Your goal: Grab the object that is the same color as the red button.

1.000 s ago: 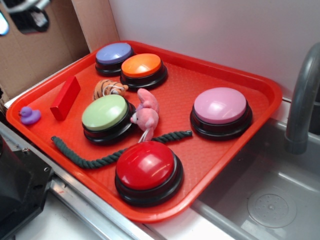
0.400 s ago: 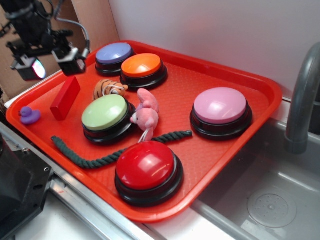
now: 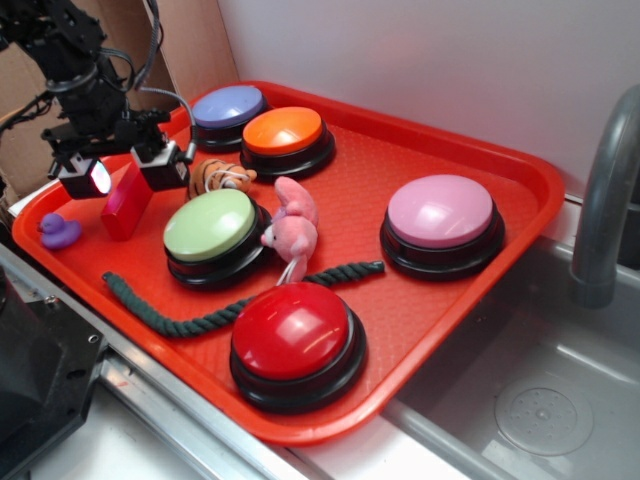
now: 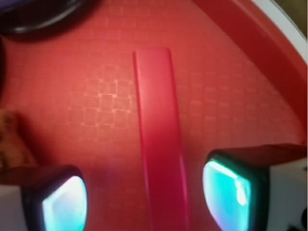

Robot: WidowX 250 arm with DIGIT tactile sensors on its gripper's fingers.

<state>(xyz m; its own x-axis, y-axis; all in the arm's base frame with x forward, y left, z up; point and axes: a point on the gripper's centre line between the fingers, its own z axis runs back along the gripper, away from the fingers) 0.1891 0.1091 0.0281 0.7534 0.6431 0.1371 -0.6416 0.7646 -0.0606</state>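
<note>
Block [image 4: 158,139] lies between the spread fingers of the gripper [image 3: 127,172], at nine o'clock on the tray [image 3: 430,150], left of the green button [image 3: 210,225]. It looks stiff, light, smooth; pinch its long flat sides.

buttons [image 3: 290,335]: 5 | soft toys [image 3: 291,232]: 2 | rope [image 3: 200,318]: 1 | duck [image 3: 59,232]: 1 | red block [image 3: 125,205]: 1 | tray [image 3: 450,320]: 1

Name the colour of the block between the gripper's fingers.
Plain red, matching the tray; the block shows best in the wrist view.
</note>
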